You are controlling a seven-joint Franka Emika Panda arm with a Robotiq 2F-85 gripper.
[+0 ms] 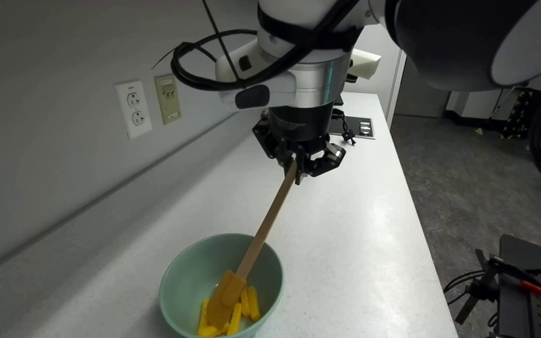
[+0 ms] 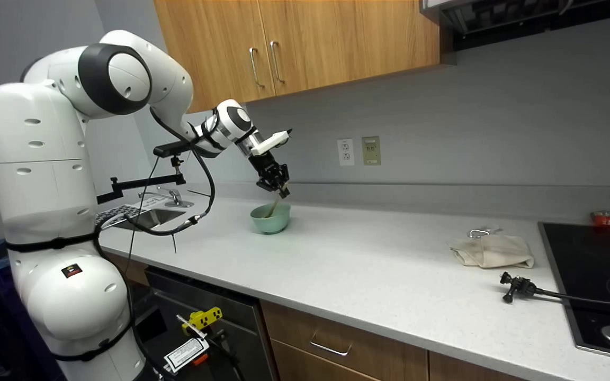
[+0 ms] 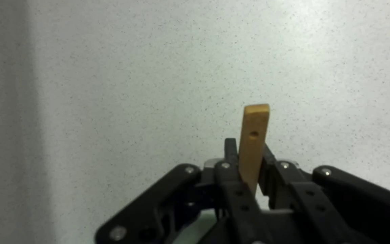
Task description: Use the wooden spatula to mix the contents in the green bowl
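Observation:
My gripper (image 1: 295, 174) is shut on the upper handle of the wooden spatula (image 1: 270, 218), above and behind the green bowl (image 1: 186, 277). The spatula slants down into the bowl, its flat blade resting among the yellow chunky contents (image 1: 253, 303). In an exterior view the gripper (image 2: 283, 190) is over the bowl (image 2: 271, 225), with the handle (image 2: 273, 208) leaning inside; the contents are hidden there. In the wrist view the handle's holed end (image 3: 254, 132) sticks up between the fingers (image 3: 249, 156). A bit of pale green bowl (image 3: 196, 227) shows below the fingers.
The bowl stands on a white counter (image 1: 345, 225) along a wall with outlets (image 1: 133, 108). A sink (image 2: 151, 218), folded cloth (image 2: 495, 251), black mount (image 2: 519, 286) and cooktop (image 2: 596, 280) are on the counter. Wooden cabinets (image 2: 326, 47) hang above.

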